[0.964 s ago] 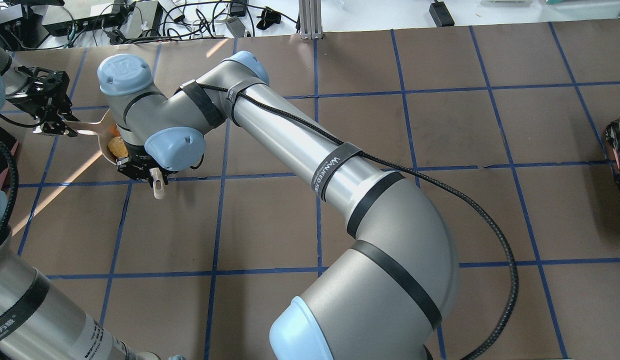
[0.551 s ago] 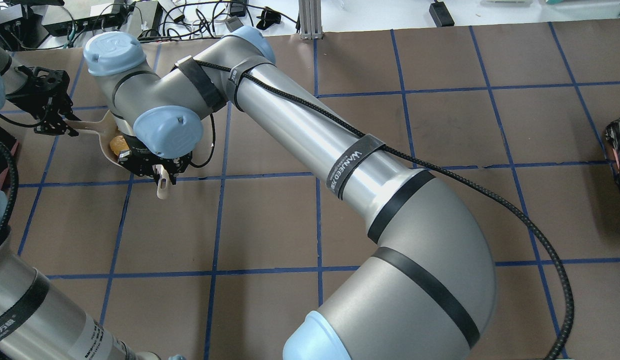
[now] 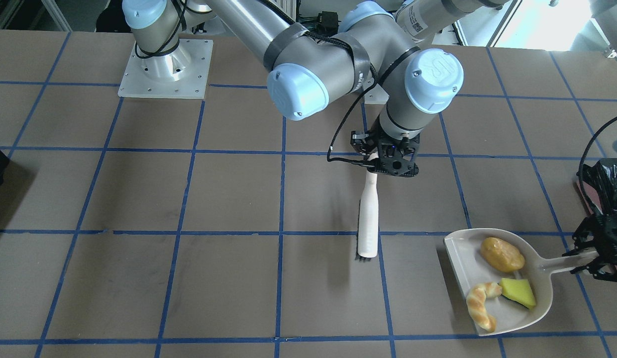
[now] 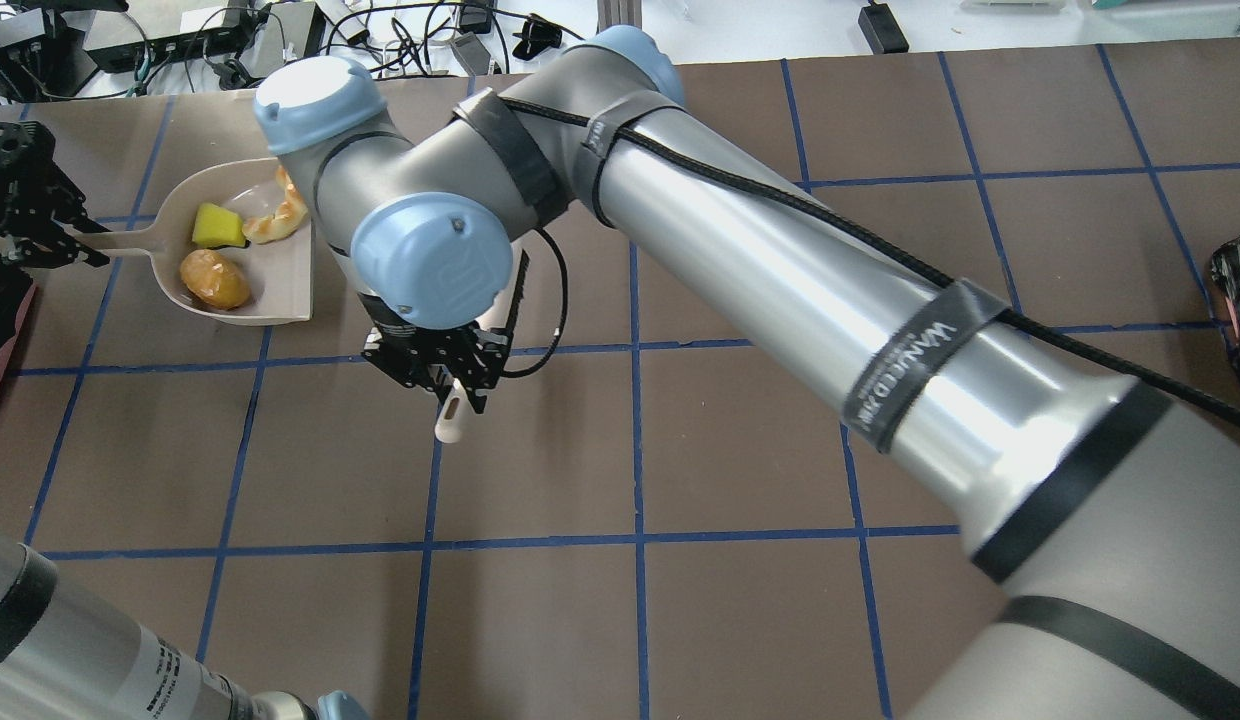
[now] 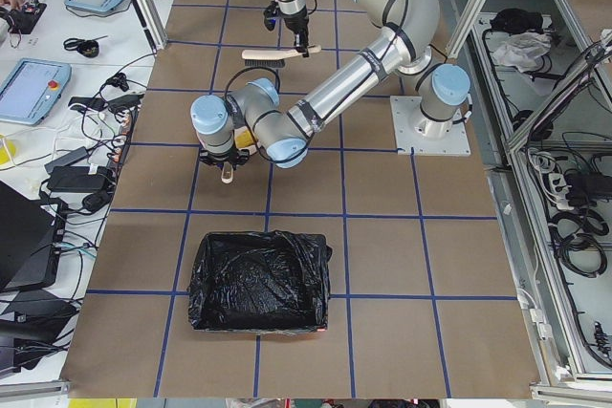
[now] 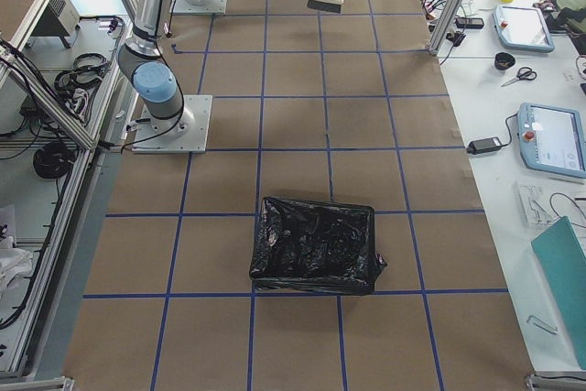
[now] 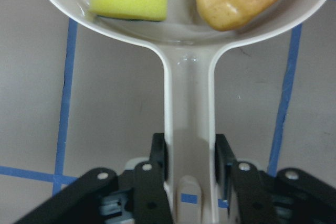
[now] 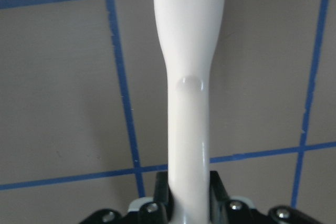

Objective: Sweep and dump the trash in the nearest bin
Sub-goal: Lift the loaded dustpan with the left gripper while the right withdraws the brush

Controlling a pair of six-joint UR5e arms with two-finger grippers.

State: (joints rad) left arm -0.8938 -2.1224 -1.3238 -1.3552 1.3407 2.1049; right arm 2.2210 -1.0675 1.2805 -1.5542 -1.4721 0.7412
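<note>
Brush drawn back, pan's load uncovered.
The right claw (image 3: 388,161), clamped on the one brush (image 3: 367,219), has pulled away from the one pan (image 3: 462,253), so sweeping looks done. All three trash pieces lie in the pan: chunk (image 3: 502,254), sponge (image 3: 518,292), twist (image 3: 480,304). The left claw (image 3: 584,262) pinches the pan's handle, and the bin (image 5: 258,279) is nearby, waiting for the dump.

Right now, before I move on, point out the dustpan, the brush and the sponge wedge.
dustpan (image 3: 465,258), exterior front-facing view, bare floor of the pan.
brush (image 3: 367,216), exterior front-facing view, middle of its white handle.
sponge wedge (image 3: 518,292), exterior front-facing view, its yellow-green top face.
</note>
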